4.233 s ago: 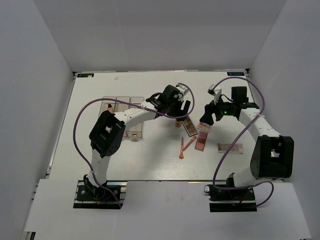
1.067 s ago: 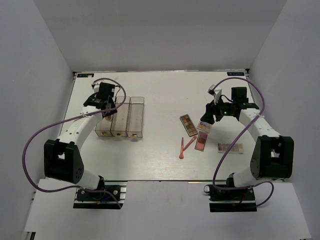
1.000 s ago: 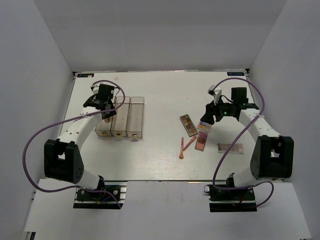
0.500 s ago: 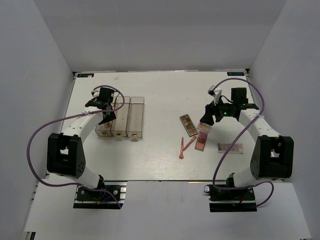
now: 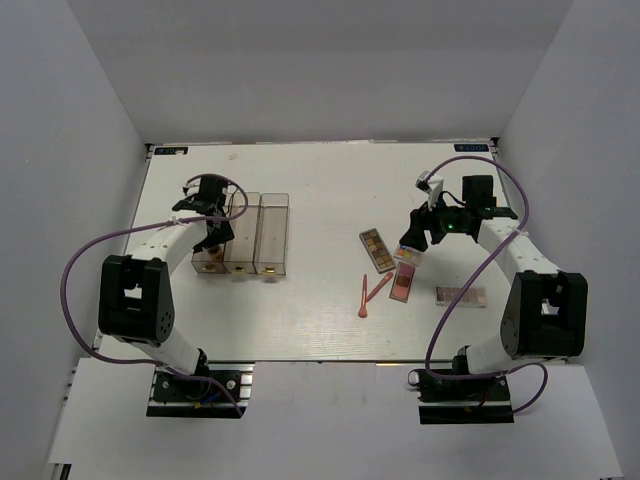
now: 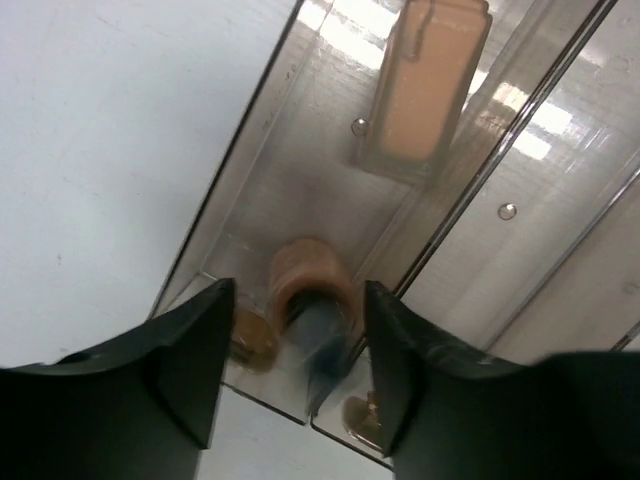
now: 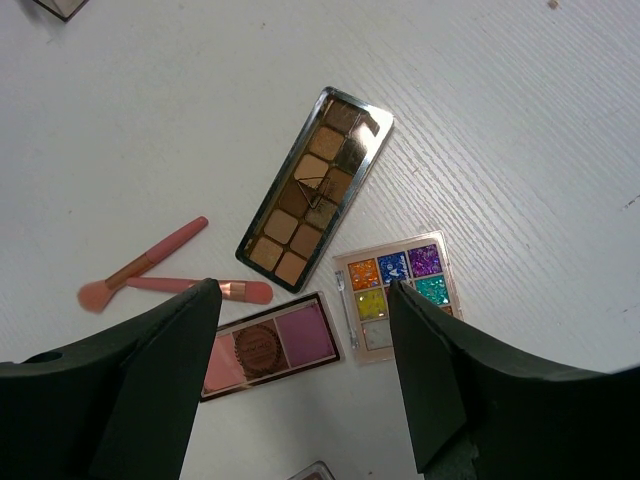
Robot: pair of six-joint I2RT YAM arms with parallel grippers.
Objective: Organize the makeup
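The left end effector [image 5: 215, 234] is spread over the leftmost compartment of the organizer [image 5: 271, 232]. A beige bottle [image 6: 308, 285], blurred, lies in that compartment near its end wall, between the fingers; contact cannot be determined. A second bottle [image 6: 428, 85] lies farther along the same compartment. The right end effector [image 7: 302, 290] is spread and holds nothing above the surface [image 7: 150, 120]. Below it lie a brown palette [image 7: 315, 190], a multicolour palette [image 7: 400, 297], a pink palette [image 7: 268, 357] and two sticks [image 7: 142, 266].

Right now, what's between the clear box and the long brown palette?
Nothing: the top view shows bare white table between the clear box and the brown palette.
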